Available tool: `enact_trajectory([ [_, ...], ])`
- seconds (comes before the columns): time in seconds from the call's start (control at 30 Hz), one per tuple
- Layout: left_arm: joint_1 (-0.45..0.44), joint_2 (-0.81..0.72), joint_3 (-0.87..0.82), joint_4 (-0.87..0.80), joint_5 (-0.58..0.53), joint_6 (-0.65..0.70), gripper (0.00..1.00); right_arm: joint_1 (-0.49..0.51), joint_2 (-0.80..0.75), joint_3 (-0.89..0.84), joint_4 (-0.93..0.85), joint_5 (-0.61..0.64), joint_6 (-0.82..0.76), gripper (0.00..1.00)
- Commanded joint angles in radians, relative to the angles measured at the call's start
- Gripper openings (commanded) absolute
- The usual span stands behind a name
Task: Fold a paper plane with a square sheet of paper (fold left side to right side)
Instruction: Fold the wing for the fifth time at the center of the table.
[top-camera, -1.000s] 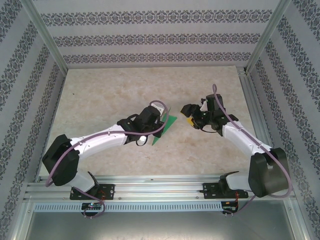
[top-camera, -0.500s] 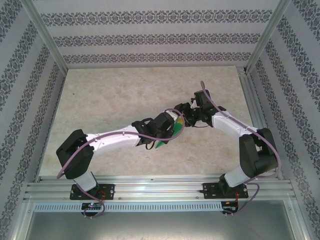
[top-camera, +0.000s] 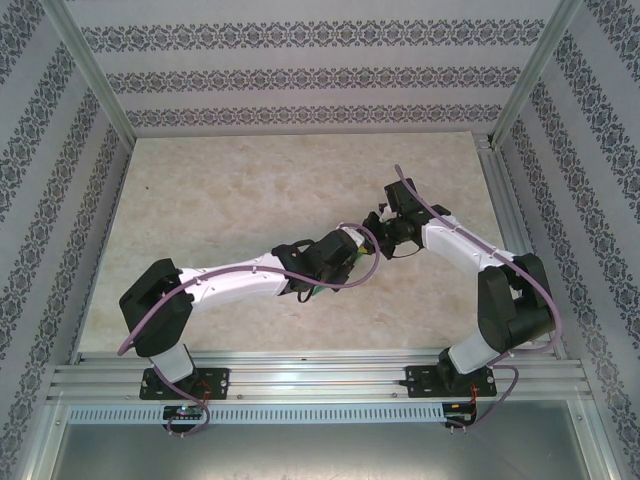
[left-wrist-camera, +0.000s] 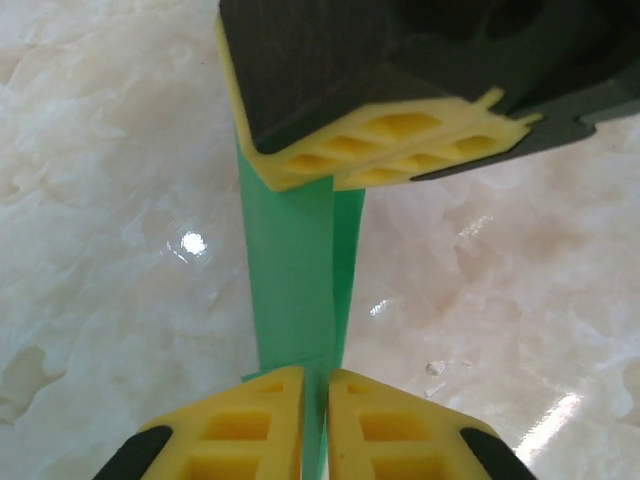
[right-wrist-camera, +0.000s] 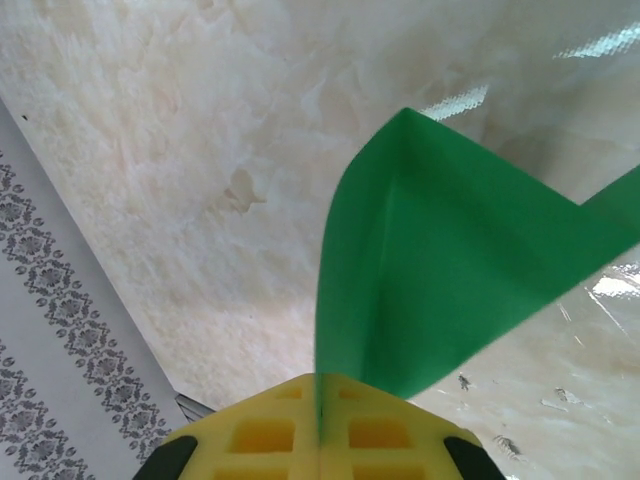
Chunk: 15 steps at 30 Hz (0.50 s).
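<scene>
Pinching the green paper (left-wrist-camera: 295, 270) in the left gripper (left-wrist-camera: 325, 400), with the yellow, honeycomb-ribbed pads (left-wrist-camera: 250, 420) pressed almost together and just the thin sheet edge between them. Clamping the same paper farther along in the right gripper (left-wrist-camera: 385, 140), black-shelled, with latticed yellow pads of the same kind closed flat onto the strip.

Holding the paper over the table (left-wrist-camera: 100, 200), stretched between the two grippers as a narrow matte band, with one layer overlapping another along a long straight crease. Looking broader from the right wrist: fanning up from shut fingertips (right-wrist-camera: 270, 430) to a blunt point, with a fold line running from the pads toward that tip and one flap spreading off to the right.

Converging slightly right of the table's middle in the overhead view, from the near left and from the right, with the paper largely hidden under the wrists there. Hanging above a glossy, cream, marble-patterned slab that is catching bright glints. Standing around it, walls (top-camera: 300, 75) papered in grey ornamental bands on white, and bare aluminium rails (top-camera: 320, 375) along the near edge.
</scene>
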Motion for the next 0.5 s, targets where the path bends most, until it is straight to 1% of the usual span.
enact_trajectory([
  [0.0, -0.013, -0.035, -0.003, 0.0, 0.016, 0.039, 0.35, 0.009, -0.011, 0.036, -0.062, 0.004, -0.037, 0.0],
  [0.03, -0.013, -0.041, -0.011, 0.005, 0.028, 0.046, 0.4, 0.009, -0.01, 0.037, -0.065, 0.005, -0.037, 0.0],
  [0.1, -0.013, -0.037, -0.015, 0.002, 0.041, 0.055, 0.48, 0.009, -0.008, 0.033, -0.062, 0.002, -0.039, 0.0],
  [0.2, -0.013, -0.01, -0.002, -0.013, 0.023, 0.05, 0.52, 0.011, -0.01, 0.026, -0.057, -0.005, -0.036, 0.0],
  [0.37, -0.013, 0.043, 0.026, -0.01, 0.02, 0.047, 0.53, 0.011, -0.023, 0.009, -0.04, -0.011, -0.026, 0.0],
  [0.47, -0.013, 0.07, 0.038, -0.002, 0.044, 0.045, 0.49, 0.01, -0.027, -0.005, -0.019, -0.022, -0.014, 0.0],
])
